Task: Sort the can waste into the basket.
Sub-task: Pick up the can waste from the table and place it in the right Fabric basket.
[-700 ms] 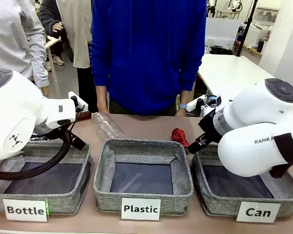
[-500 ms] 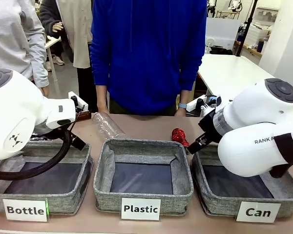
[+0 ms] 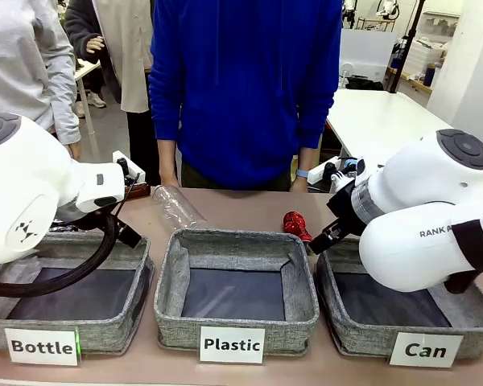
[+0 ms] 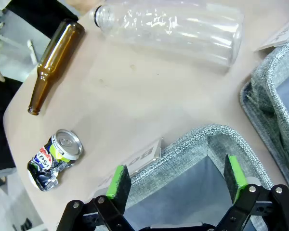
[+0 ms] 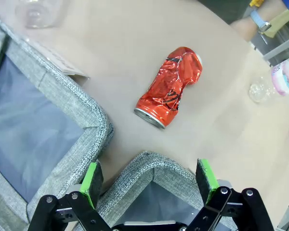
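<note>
Spread wide and gripping nothing, my right gripper [image 5: 150, 176] hangs above the far corner of the Can basket [image 3: 358, 338], a green pad on either side of the grey rim and neither touching it. In the front view that basket sits at 4 o'clock, the last of three in a row along my edge of the table [image 4: 149, 96], its dark bottom bare where I can see it. At 12 o'clock from my right fingertips, just beyond the rim, a crushed red can [image 5: 169, 89] lies on its side on the tabletop, apart from both baskets. The Plastic basket [image 3: 177, 322] stands at 6 o'clock in the front view and the Bottle basket [image 3: 113, 331] at 8 o'clock. My left gripper [image 4: 176, 175] is equally released, hovering over a corner of the Bottle basket. From there a clear plastic bottle [image 4: 173, 29] lies at 12 o'clock, a brown glass bottle [image 4: 55, 62] at 10 o'clock, and a crumpled blue-and-yellow can [image 4: 55, 159] at 9 o'clock near the table's edge. A person in a blue top [image 3: 241, 96] stands at 12 o'clock across the table.
</note>
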`<state>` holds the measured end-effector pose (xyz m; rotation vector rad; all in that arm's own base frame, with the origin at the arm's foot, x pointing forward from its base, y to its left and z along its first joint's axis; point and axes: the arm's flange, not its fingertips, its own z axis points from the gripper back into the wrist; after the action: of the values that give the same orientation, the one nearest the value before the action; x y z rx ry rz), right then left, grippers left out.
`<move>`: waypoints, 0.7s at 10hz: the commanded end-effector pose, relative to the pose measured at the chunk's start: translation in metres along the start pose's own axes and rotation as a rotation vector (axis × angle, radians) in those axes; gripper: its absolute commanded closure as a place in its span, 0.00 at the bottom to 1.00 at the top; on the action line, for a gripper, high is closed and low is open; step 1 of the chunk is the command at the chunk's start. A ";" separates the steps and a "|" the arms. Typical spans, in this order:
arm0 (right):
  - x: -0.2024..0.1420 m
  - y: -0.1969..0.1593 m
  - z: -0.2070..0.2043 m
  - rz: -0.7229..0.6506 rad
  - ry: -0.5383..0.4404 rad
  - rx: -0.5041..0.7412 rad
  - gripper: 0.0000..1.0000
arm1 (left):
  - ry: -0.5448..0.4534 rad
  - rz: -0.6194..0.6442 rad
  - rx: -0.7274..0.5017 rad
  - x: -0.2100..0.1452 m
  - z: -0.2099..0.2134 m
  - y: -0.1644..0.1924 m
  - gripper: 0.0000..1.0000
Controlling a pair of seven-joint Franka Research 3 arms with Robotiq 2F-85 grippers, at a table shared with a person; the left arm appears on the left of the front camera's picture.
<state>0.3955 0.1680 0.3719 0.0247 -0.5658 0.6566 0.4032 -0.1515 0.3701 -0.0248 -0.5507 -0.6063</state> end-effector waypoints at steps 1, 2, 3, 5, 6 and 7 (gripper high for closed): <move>0.000 0.000 0.000 -0.001 0.000 0.000 0.00 | 0.000 0.000 0.000 0.000 0.000 0.000 0.00; 0.000 0.000 0.000 -0.001 0.000 0.000 0.00 | 0.000 0.000 0.000 0.000 0.000 0.000 0.00; 0.000 0.000 0.000 -0.001 0.000 0.000 0.00 | 0.000 0.000 0.000 0.000 0.000 0.000 0.00; 0.000 0.000 0.000 -0.001 0.000 0.000 0.00 | 0.000 0.000 0.000 0.000 0.000 0.000 0.00; 0.000 0.000 0.000 -0.001 0.000 0.000 0.00 | 0.000 0.000 0.000 0.000 0.000 0.000 0.00; 0.000 0.000 0.000 -0.001 0.000 0.000 0.00 | 0.000 0.000 0.000 0.000 0.000 0.000 0.00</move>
<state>0.3955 0.1680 0.3719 0.0247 -0.5658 0.6566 0.4032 -0.1515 0.3701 -0.0248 -0.5507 -0.6063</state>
